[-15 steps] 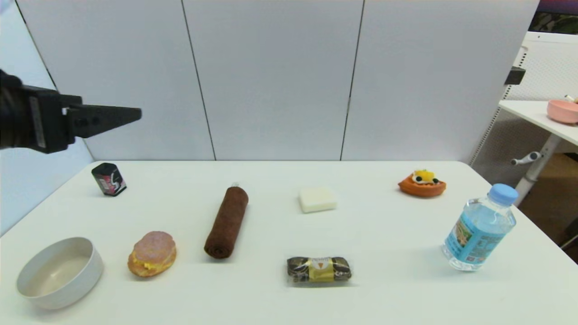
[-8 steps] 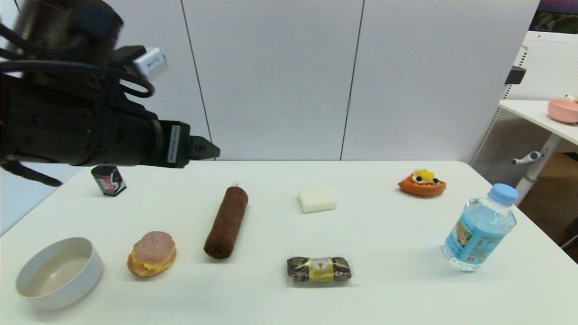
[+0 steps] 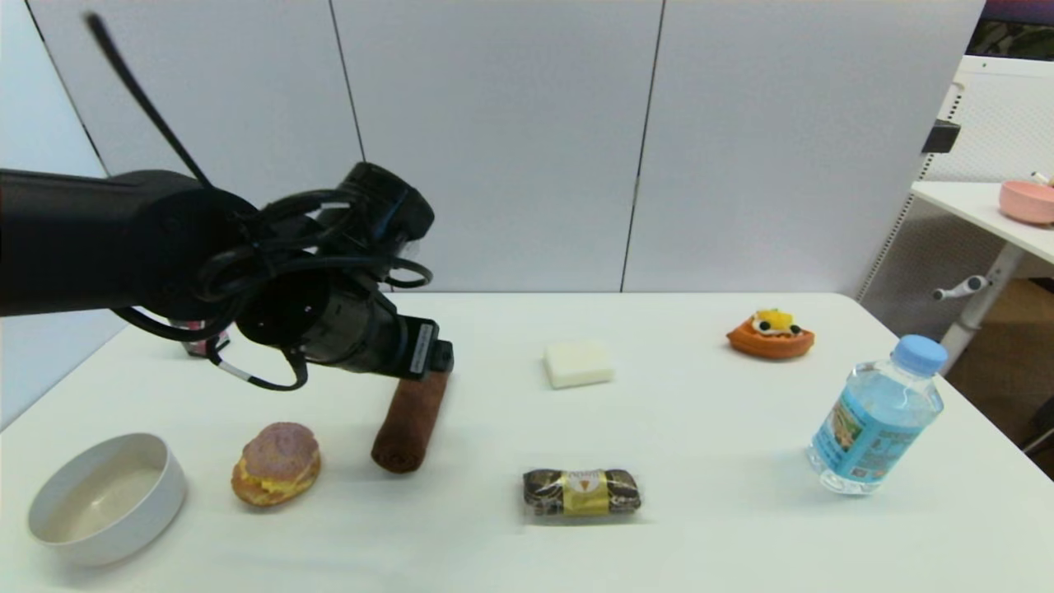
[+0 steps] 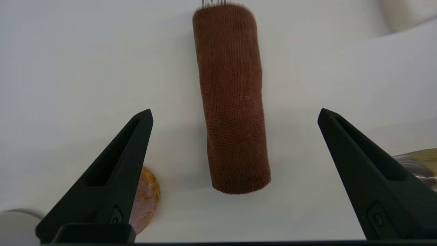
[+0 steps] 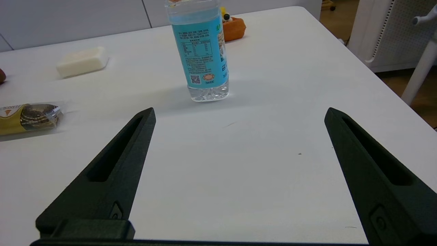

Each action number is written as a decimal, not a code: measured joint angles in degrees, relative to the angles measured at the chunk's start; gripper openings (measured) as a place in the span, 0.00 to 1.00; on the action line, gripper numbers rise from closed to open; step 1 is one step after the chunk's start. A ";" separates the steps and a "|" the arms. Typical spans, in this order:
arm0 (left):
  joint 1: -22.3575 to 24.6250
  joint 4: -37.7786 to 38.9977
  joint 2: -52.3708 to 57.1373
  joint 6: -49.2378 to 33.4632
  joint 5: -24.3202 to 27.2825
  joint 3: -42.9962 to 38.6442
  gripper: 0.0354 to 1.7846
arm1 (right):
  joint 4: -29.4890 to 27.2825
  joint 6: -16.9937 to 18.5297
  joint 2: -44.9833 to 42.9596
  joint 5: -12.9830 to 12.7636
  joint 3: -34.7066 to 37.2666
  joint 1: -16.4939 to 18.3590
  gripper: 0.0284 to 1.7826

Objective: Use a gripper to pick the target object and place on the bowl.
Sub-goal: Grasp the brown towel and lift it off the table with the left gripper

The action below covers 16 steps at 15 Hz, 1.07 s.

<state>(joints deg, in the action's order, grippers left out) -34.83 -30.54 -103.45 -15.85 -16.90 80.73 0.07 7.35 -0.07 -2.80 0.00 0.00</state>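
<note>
The left gripper (image 4: 235,114) hangs above the far half of the brown towel roll (image 3: 409,422), its fingers (image 4: 112,171) spread wide with the roll lying lengthwise between them and touching neither; in the head view the arm and its looping cables hide the roll's far end. The towel roll (image 4: 232,99) lies flat on the white surface (image 3: 708,461), well apart from the pale grey-white bowl (image 3: 107,498), which sits at the near left corner with nothing inside it. Between roll and bowl lies a pink-topped bun (image 3: 276,463), just beside the roll's near end and closer to it than to the bowl; the left wrist view shows the bun's edge (image 4: 147,194) behind one finger. A small dark can (image 3: 196,342) at the far left is mostly hidden behind the arm. To the right of the roll are a pale block of soap (image 3: 579,363) farther back and a dark wrapped snack with a gold band (image 3: 582,492) nearer, both clear of the gripper. Further right stand an orange fruit tart (image 3: 770,334) and a water bottle with a blue label (image 3: 874,416), upright near the right edge. A small pink bowl (image 3: 1026,202) rests on a separate side table. The right gripper (image 5: 239,114) cannot be seen from the head camera; its own wrist view shows it over bare surface near the bottle (image 5: 201,51), fingers (image 5: 109,177) wide apart and holding nothing.
</note>
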 joint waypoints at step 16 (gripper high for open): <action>1.48 5.95 -7.33 -7.90 3.54 -5.79 0.96 | 0.00 -0.02 0.00 0.00 0.00 0.00 0.96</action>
<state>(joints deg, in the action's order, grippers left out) -33.35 -24.59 -110.78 -23.75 -13.36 74.94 0.07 7.33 -0.07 -2.80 0.00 0.00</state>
